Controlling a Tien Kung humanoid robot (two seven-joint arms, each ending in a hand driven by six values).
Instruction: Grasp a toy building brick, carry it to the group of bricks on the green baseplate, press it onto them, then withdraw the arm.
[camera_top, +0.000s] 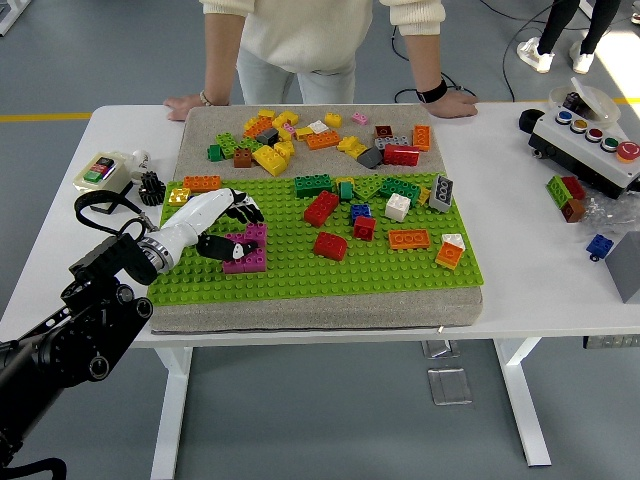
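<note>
My left hand (228, 228), white with black fingertips, lies low over the left part of the green baseplate (300, 275). Its fingers (246, 211) are spread and hold nothing; the thumb lies over the left part of a magenta brick cluster (250, 252) pressed on the plate. Further right on the plate are red bricks (321, 208), a white brick (398, 207), an orange brick (408, 239) and green bricks (313, 184). My right arm is out of sight.
Loose bricks (270, 135) of many colours are piled on the grey mat behind the plate. A person stands at the far side with both hands (185, 105) resting on the table edge. A button box (590, 140) sits far right, a small device (100, 170) far left.
</note>
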